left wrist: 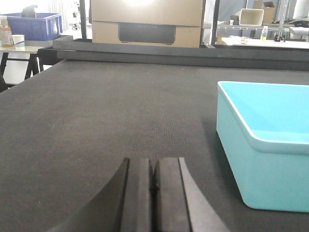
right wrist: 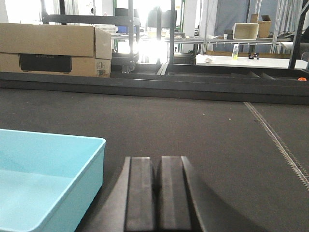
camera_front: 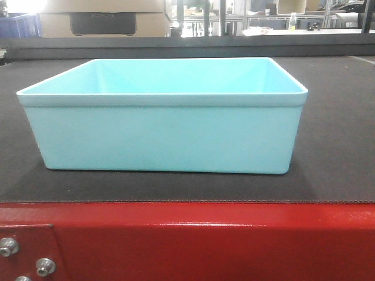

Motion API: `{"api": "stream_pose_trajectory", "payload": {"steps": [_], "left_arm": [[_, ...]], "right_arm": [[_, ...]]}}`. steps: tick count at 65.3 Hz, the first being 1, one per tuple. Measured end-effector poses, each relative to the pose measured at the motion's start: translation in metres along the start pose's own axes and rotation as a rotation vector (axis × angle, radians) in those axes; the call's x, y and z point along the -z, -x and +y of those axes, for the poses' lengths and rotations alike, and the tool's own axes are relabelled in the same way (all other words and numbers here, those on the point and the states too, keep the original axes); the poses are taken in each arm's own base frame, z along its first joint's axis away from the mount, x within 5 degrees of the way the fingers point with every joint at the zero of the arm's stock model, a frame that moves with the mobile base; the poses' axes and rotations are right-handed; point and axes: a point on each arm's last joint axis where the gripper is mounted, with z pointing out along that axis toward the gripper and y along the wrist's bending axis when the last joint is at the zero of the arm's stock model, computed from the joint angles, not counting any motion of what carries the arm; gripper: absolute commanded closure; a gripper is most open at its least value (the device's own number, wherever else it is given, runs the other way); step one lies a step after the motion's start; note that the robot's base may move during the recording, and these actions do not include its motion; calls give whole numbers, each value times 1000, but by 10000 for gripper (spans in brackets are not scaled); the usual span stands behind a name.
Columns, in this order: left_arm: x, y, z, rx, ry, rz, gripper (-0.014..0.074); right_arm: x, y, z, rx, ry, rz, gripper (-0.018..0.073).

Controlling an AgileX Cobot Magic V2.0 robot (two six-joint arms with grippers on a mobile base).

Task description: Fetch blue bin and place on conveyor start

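The blue bin (camera_front: 161, 126) sits upright on the conveyor start (camera_front: 340, 146), close to the near edge of the dark woven belt, where the glossy red frame (camera_front: 205, 240) with its silver bolts (camera_front: 8, 246) runs along the bottom of the front view. The bin's floor is hidden in that view by its near wall; only the upper inner walls show, and nothing can be seen inside it.

In the left wrist view the bin is cut off at the right edge of the picture, so only one corner and part of two walls appear. The left hand (left wrist: 153, 193) is low over the belt, its two dark fingers pressed together with barely a seam between them, holding nothing and well clear of the bin's wall.

In the right wrist view the bin is cut off at the left and bottom edges. The right hand (right wrist: 155, 198) likewise shows its fingers closed against each other, empty, just beside the bin's corner without touching it.

Neither arm appears in the front view. Beyond the far edge of the belt, a cardboard box (right wrist: 53, 50) and shelving are bright and hard to make out.
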Motion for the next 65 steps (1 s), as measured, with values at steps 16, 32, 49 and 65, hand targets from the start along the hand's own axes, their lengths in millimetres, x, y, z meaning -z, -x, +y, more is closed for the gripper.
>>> {"api": "stream_pose_trajectory", "payload": {"steps": [16, 32, 49, 65], "left_arm": [[0, 0, 0, 0, 0, -4, 707], [0, 0, 0, 0, 4, -6, 707], [0, 0, 0, 2, 4, -6, 707], [0, 0, 0, 2, 4, -6, 707]], "right_arm": [[0, 0, 0, 2, 0, 0, 721], [0, 0, 0, 0, 0, 0, 721], [-1, -6, -2, 14, -24, -2, 721], [4, -49, -9, -40, -133, 8, 721]]}}
